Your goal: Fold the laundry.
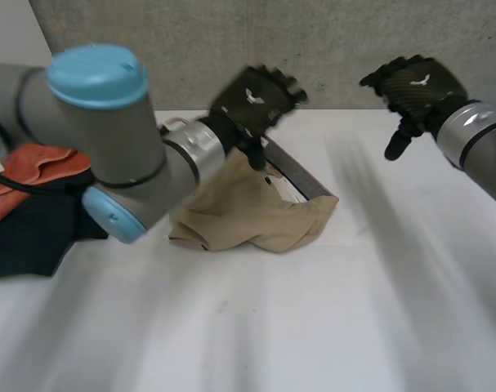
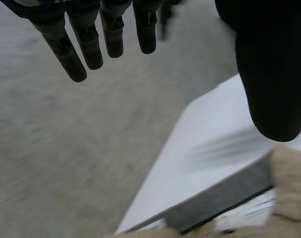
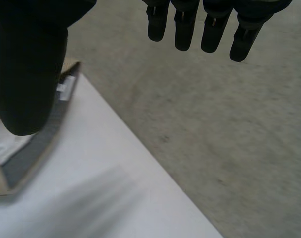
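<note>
Before a grey wall, we see a white counter with a crumpled tan cloth near its middle, its own grey inner waistband showing. Our left hand hovers well above the cloth, fingers straight and spread, holding nothing. Our right hand hangs well to the right, likewise wide and empty. We note an orange cloth and a dark navy cloth at the counter's left.

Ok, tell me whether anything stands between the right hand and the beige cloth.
Nothing visible does. Bare table lies between the right hand and the beige cloth. The left hand is raised over the cloth's far edge, near the cloth's own grey waistband.
</note>
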Tool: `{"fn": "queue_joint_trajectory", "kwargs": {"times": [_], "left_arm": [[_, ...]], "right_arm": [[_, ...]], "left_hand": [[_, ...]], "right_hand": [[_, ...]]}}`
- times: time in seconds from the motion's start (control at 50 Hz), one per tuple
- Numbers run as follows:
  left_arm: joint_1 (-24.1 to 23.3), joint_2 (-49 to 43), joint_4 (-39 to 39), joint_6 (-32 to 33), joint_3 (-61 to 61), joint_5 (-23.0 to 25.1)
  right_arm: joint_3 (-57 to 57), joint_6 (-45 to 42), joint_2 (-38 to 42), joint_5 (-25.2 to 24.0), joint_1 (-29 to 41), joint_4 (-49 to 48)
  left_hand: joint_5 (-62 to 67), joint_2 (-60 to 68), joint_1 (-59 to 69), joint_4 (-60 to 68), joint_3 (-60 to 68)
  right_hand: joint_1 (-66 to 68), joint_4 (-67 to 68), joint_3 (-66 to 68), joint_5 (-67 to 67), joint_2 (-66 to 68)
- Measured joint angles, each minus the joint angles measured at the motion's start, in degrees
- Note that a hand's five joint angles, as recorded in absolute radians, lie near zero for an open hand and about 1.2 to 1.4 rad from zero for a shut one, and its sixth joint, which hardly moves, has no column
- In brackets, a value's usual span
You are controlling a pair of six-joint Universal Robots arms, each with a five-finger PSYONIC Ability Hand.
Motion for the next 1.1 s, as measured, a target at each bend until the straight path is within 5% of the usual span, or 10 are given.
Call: {"fn": "queue_joint_trajectory", "kwargs": {"times": [0.28, 0.44, 0.66, 0.78, 0.84, 0.9, 0.98, 1.1], "left_arm": [[5.8, 13.1, -5.4, -16.3, -22.1, -20.6], [7.5, 10.6, -7.5, -20.8, -31.2, -20.4], [7.6, -1.0, -6.7, -18.1, -23.9, -20.1], [6.3, -6.4, -6.6, -14.5, -17.2, -21.7], [5.3, -8.8, -6.6, -12.6, -13.7, -22.6], [4.2, -10.8, -6.7, -10.7, -10.1, -23.1], [2.3, -12.5, -6.7, -8.3, -5.7, -22.9], [1.3, -8.4, -6.9, -7.1, -3.0, -22.1]], "right_arm": [[8.0, -13.9, 2.9, -11.9, 6.7, 2.6], [7.0, -23.6, 11.9, -13.7, 8.9, 0.8], [-0.9, -24.5, 24.4, -10.5, 10.9, -9.3], [-3.5, -24.0, 27.9, -7.4, 11.7, -13.1], [-3.7, -23.4, 28.0, -6.2, 11.8, -13.5], [-2.8, -22.2, 26.8, -5.2, 11.9, -13.4], [0.0, -19.0, 22.0, -4.5, 11.7, -13.0], [3.7, -11.4, 11.6, -3.6, 10.4, -11.4]], "left_hand": [[9.4, 8.4, 8.1, 8.6, 7.8], [9.6, 8.7, 8.1, 8.9, 8.0], [6.7, 6.8, 6.9, 6.5, 7.0], [6.5, 6.8, 6.9, 6.5, 7.0], [8.3, 8.1, 7.7, 7.8, 7.5], [15.9, 15.0, 14.7, 15.3, 13.8], [47.5, 48.0, 49.2, 47.4, 46.3], [52.4, 54.0, 51.4, 54.2, 53.1]], "right_hand": [[9.1, 10.0, 10.3, 10.0, 9.7], [18.9, 19.9, 20.2, 19.3, 20.2], [22.0, 23.3, 23.8, 22.4, 23.5], [47.5, 49.6, 49.7, 48.6, 50.2], [49.3, 54.9, 54.7, 53.2, 54.5], [49.3, 55.1, 54.9, 53.3, 54.5], [49.3, 55.1, 54.9, 53.4, 54.5], [49.3, 55.1, 54.9, 54.0, 54.5]]}}
